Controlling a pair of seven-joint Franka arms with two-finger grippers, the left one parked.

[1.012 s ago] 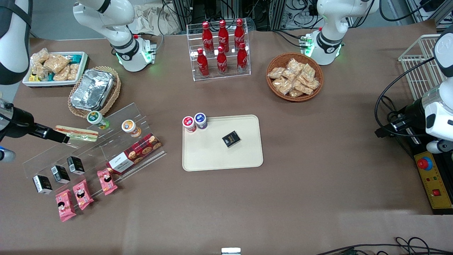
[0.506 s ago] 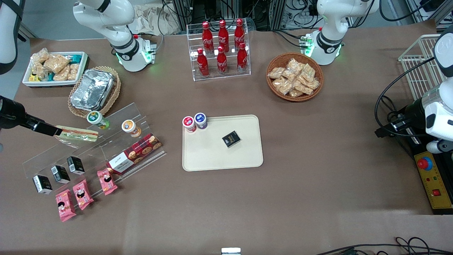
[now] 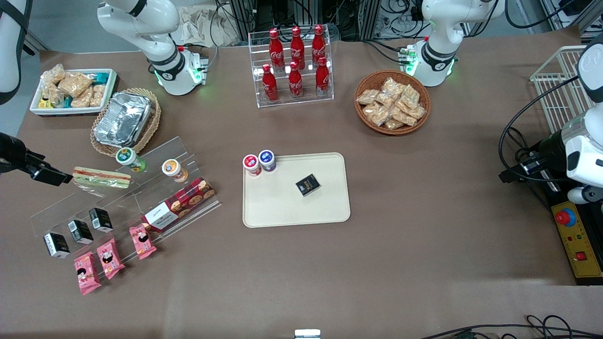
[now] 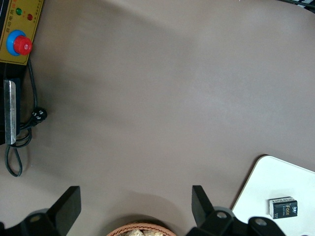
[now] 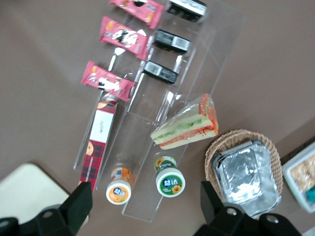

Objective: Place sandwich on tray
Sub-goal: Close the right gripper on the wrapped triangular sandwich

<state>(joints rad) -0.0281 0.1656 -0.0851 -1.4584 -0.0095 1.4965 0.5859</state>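
Observation:
The sandwich (image 3: pixel 101 177) is a clear-wrapped wedge with red and green filling. It lies on the upper step of a clear acrylic stand (image 3: pixel 127 188), and it also shows in the right wrist view (image 5: pixel 186 128). My gripper (image 3: pixel 49 175) is open and empty, high above the table, well off the sandwich's end toward the working arm's end of the table and apart from it. In the right wrist view its fingers (image 5: pixel 81 201) stand wide apart around the gripper's middle (image 5: pixel 145 206). The beige tray (image 3: pixel 273 202) lies mid-table and shows in the right wrist view (image 5: pixel 24 189) and left wrist view (image 4: pixel 266 187).
The tray holds a small black box (image 3: pixel 308 184) and two jars (image 3: pixel 259 163) at one corner. The stand carries a green-lid jar (image 3: pixel 128 157), an orange jar (image 3: pixel 172 168), a red cookie box (image 3: pixel 179 203) and black boxes (image 3: pixel 80 230). Pink packets (image 3: pixel 110 258) lie nearer the camera. A foil container (image 3: pixel 123 118) sits in a basket.
My gripper has drawn back from the sandwich's end toward the working arm's end of the table. The sandwich stays on the stand.

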